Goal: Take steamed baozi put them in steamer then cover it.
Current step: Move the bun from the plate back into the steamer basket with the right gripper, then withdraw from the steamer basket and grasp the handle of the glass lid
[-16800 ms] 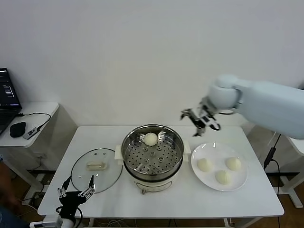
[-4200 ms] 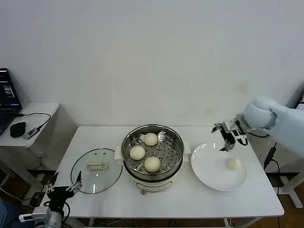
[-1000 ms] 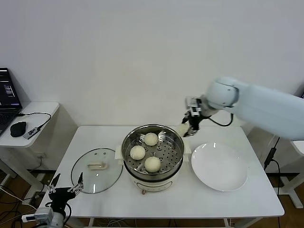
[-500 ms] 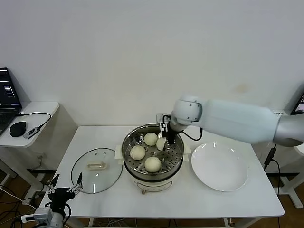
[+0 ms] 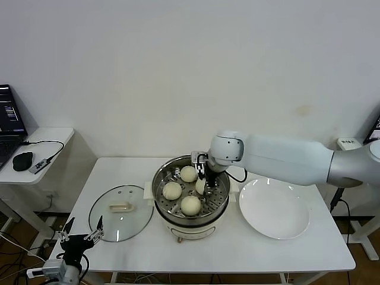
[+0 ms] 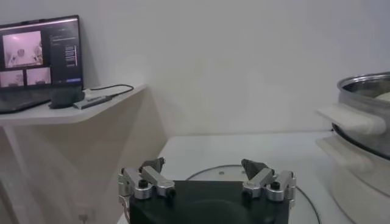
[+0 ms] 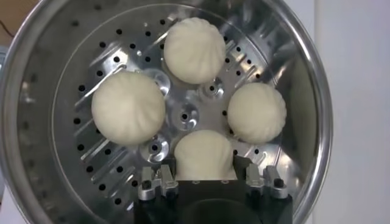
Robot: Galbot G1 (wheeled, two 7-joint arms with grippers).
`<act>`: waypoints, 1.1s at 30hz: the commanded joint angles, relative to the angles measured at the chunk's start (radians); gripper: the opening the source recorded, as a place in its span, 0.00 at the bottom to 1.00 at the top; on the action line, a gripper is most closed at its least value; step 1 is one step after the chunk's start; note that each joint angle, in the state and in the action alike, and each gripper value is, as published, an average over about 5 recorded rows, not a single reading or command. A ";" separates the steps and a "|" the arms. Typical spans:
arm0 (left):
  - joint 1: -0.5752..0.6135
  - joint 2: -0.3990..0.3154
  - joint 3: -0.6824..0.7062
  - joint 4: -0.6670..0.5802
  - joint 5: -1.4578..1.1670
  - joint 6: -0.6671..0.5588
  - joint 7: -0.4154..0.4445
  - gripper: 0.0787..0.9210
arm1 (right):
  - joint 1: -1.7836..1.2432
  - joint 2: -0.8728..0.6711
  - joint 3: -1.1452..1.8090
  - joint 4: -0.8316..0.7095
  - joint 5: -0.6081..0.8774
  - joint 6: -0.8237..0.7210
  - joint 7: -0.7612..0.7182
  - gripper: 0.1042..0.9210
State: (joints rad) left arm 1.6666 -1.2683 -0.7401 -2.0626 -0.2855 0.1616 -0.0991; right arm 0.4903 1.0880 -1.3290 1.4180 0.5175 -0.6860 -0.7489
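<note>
The steamer stands mid-table, its perforated tray holding three baozi. A fourth baozi rests on the tray at the pot's right side, between the fingers of my right gripper, which are opening. In the head view that gripper reaches down inside the pot. The glass cover lies flat on the table left of the steamer. My left gripper hangs open near the table's front left corner, just short of the cover's rim.
An empty white plate lies right of the steamer. A side table at the far left carries a laptop, a mouse and cables. The steamer's side handle shows from the left wrist.
My right arm carried three baozi from the plate down into the steamer, and they now sit on the tray. The left arm has shifted a little to the left.
</note>
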 commanded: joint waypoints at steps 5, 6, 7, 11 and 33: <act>0.001 0.002 -0.002 0.001 0.000 0.001 0.001 0.88 | 0.069 -0.081 0.041 0.077 0.006 -0.006 -0.011 0.87; 0.000 0.004 -0.002 0.001 -0.001 0.001 0.001 0.88 | 0.080 -0.097 0.048 0.091 0.013 -0.008 -0.006 0.87; 0.000 0.005 -0.003 0.001 -0.001 0.001 0.001 0.88 | 0.089 -0.115 0.057 0.108 0.023 -0.009 0.007 0.87; -0.004 0.006 -0.007 0.002 -0.005 0.000 0.000 0.88 | 0.073 -0.207 0.121 0.196 0.087 0.002 0.137 0.88; -0.019 -0.017 0.021 0.037 0.025 -0.021 -0.004 0.88 | -1.553 -0.227 1.718 0.426 -0.169 0.650 0.664 0.88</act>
State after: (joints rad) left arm 1.6479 -1.2828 -0.7250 -2.0353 -0.2776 0.1456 -0.1007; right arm -0.2089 0.7236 -0.5268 1.7731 0.5581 -0.3563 -0.1927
